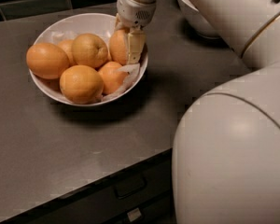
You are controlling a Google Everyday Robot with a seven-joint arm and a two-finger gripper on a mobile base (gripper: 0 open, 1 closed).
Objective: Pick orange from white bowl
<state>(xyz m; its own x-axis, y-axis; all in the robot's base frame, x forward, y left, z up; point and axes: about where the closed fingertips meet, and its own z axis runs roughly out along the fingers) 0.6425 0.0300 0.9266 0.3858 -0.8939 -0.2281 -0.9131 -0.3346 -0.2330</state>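
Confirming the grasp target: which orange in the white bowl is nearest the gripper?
The orange at the white bowl's right rim: the gripper sits against its right side. The other oranges lie farther left, none against the gripper.

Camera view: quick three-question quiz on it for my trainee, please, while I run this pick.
1. True or false: the gripper is at the left rim of the white bowl.
2. What lines the bowl? A paper, B red cloth, C foil.
3. What stands behind the arm, top right?
Key: 1 false, it is at the right side, at the orange. 2 A. 3 another bowl.
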